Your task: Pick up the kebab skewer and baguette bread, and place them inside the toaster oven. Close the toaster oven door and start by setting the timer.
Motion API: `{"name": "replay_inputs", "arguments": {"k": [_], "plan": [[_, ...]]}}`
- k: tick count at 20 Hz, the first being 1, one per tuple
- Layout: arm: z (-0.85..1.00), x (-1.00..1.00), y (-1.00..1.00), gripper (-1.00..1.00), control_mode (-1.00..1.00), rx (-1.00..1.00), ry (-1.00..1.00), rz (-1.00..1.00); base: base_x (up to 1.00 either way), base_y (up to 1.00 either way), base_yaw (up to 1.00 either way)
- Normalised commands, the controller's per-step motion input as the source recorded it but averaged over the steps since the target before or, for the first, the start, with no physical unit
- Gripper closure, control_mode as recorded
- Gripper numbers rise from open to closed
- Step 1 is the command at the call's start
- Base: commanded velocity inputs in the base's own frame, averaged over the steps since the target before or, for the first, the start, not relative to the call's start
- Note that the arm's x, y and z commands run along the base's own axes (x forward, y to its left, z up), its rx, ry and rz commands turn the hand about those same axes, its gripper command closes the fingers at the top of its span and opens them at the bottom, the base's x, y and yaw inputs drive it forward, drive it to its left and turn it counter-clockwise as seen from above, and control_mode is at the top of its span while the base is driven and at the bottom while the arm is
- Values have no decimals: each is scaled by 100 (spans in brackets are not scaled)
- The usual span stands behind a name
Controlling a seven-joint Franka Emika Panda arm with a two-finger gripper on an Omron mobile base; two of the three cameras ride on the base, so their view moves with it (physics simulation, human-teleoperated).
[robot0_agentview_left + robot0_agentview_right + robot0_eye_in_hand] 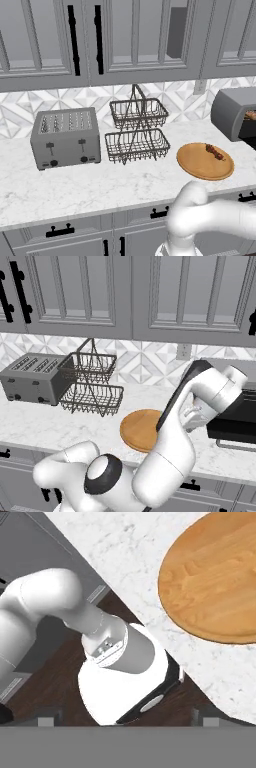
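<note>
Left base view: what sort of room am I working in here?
A rendered home kitchen, by the look of it: a marble-look counter under grey wall cabinets, a patterned tile backsplash, and small appliances along it, namely a slot toaster and a toaster oven.

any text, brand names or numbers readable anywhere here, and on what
None: no legible word, brand, number or sign on anything.
Slot toaster: its front carries two levers and dark knobs, with no readable marks.
Toaster oven: plain grey shell, no lettering visible.
Round wooden board: bare wood grain, with the kebab skewer lying on it.
Wire basket rack, cabinet doors and wall outlet: unmarked.
</note>
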Motion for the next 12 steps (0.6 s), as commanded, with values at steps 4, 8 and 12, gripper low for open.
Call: {"name": "replay_inputs", "arguments": {"k": [4,8,12], "plan": [[0,-65,100,-100,-100,-10,-1,-21,0,0,0],[0,-16,98,-100,-100,-12,-2,-48,0,0,0],[6,14,68,-100,-100,-15,0,-35,0,0,0]]}}
